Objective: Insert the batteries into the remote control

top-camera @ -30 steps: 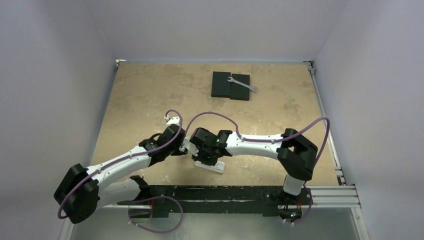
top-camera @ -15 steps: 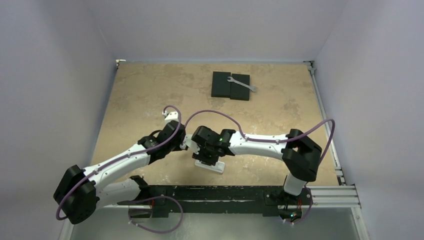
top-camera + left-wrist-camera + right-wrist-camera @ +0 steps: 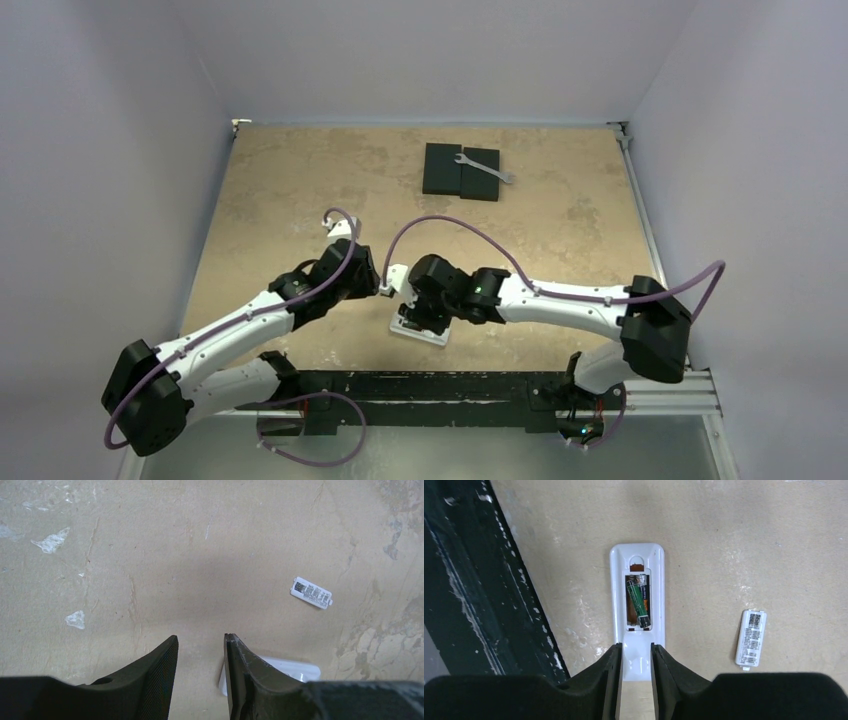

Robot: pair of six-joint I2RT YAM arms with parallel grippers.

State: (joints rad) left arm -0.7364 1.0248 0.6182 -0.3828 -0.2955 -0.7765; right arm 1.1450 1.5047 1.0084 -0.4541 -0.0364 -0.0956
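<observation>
Reaching in from the left, the left arm (image 3: 250, 315) angles toward the middle of the worktop (image 3: 300, 190). The left jaws stand apart with nothing between them, only bare worktop showing through the gap in the left wrist view. One white end of the remote control (image 3: 280, 669) peeks out just behind the fingers (image 3: 155, 680) on that view's right side. The remote control lies flat near the front edge, close to the black rail (image 3: 420, 385), back side up with its recess uncovered. The batteries (image 3: 637, 600) sit in that recess: a green-labelled one lies slanted across it, and a darker one shows beside it on the right; cannot tell if either is fully seated. The right jaws hover over the remote's near end, narrowly apart and gripping nothing; the white body shows through the gap and is wider than it. Cannot tell whether the fingertips (image 3: 611, 680) touch the remote. The battery cover (image 3: 751, 637) lies label up on the worktop to the right of the remote, apart from it. The right arm (image 3: 570, 305) stretches in from the right. Far back, two black blocks (image 3: 445, 170) sit side by side with a wrench (image 3: 487, 168) across them.
</observation>
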